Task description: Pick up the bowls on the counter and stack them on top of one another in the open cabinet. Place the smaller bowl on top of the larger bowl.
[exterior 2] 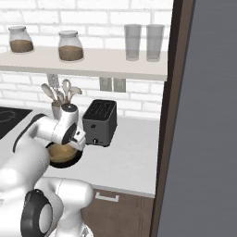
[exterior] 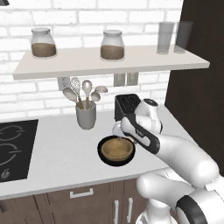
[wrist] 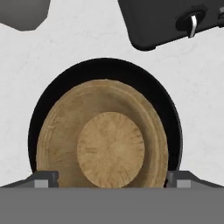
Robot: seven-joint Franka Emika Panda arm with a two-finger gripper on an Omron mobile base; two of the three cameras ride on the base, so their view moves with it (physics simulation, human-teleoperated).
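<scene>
The small tan wooden bowl (exterior: 116,149) (exterior 2: 60,152) (wrist: 109,148) sits nested inside the wider glossy black bowl (exterior: 105,160) (exterior 2: 70,163) (wrist: 65,83). Both rest on the off-white counter (exterior: 61,148) (exterior 2: 129,152), in front of the toaster. My gripper (exterior: 119,136) (exterior 2: 70,144) (wrist: 111,180) hangs just above the bowls, pointing down and open. Its fingertips (wrist: 46,179) stand wide apart, level with the wooden bowl's two sides. The pale wall shelf (exterior: 109,65) (exterior 2: 102,62) runs above the counter.
A black toaster (exterior: 127,105) (exterior 2: 99,121) (wrist: 166,22) stands just behind the bowls. Left of it is a grey utensil holder (exterior: 85,114) (exterior 2: 56,110). The shelf carries two jars (exterior: 43,43) (exterior: 112,45) and two glasses (exterior: 165,37). A cooktop (exterior: 15,148) lies left; a dark tall panel (exterior 2: 208,115) bounds the right.
</scene>
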